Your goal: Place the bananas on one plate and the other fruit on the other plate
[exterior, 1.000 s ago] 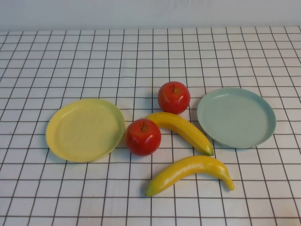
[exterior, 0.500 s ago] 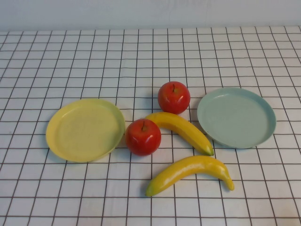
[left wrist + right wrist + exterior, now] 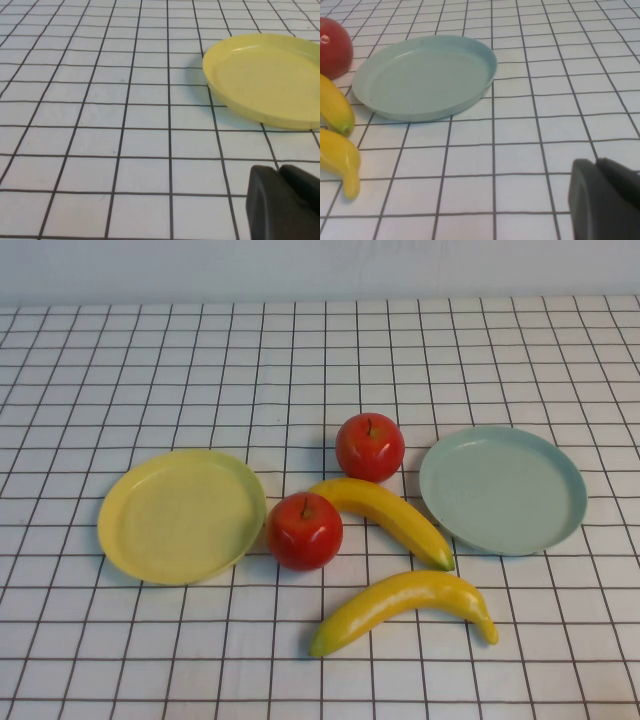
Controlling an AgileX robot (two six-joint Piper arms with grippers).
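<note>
Two red apples sit mid-table, one farther back and one beside the yellow plate. One banana lies between the apples and the blue-green plate; the other banana lies nearer the front. Both plates hold nothing. Neither arm shows in the high view. My left gripper is shut and empty, low over the cloth short of the yellow plate. My right gripper is shut and empty, short of the blue-green plate, with banana tips and an apple at that view's edge.
A white cloth with a black grid covers the whole table. A pale wall runs along the far edge. Open cloth lies behind the plates and along the front.
</note>
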